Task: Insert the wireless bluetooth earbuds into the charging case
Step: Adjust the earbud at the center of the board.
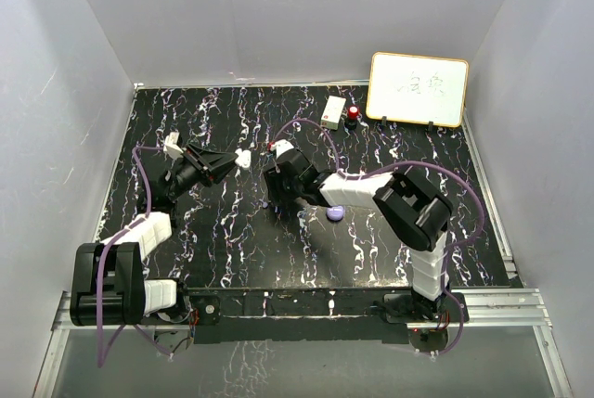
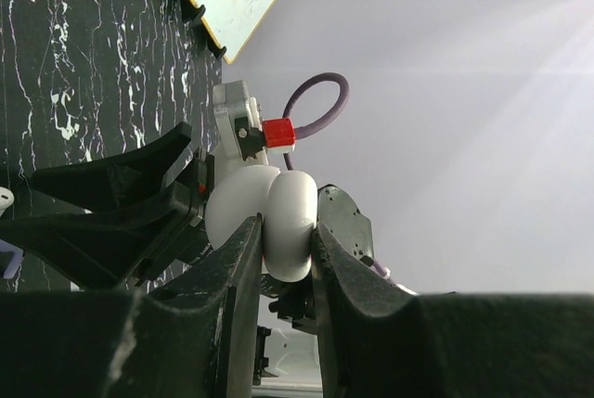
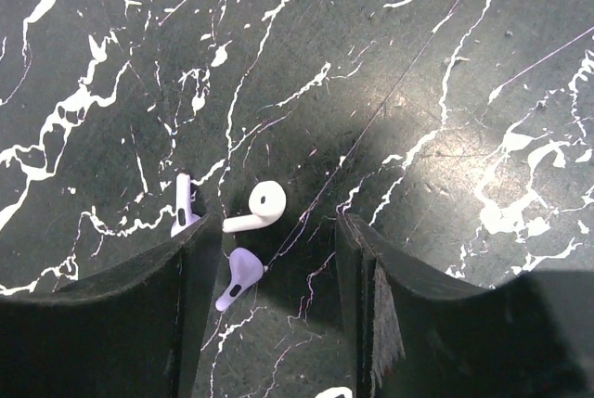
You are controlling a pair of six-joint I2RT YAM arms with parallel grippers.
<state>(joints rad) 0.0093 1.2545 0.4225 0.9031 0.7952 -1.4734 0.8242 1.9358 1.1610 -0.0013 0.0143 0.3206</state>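
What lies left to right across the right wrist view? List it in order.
Pale-stemmed earbud → white earbud → gripper finger. The purple earbud is below the white one, so it is left out.

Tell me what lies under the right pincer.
Below the right pincer, on the table, a purple earbud lies between its fingers, a white earbud just ahead; one finger covers a third earbud's lower end.

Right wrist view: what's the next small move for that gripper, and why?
Probably shift the right gripper slightly sideways to centre it, then close on the purple earbud. That bud lies between the open jaws but close against one finger, with the white earbud just past the tips. The left gripper holds the case.
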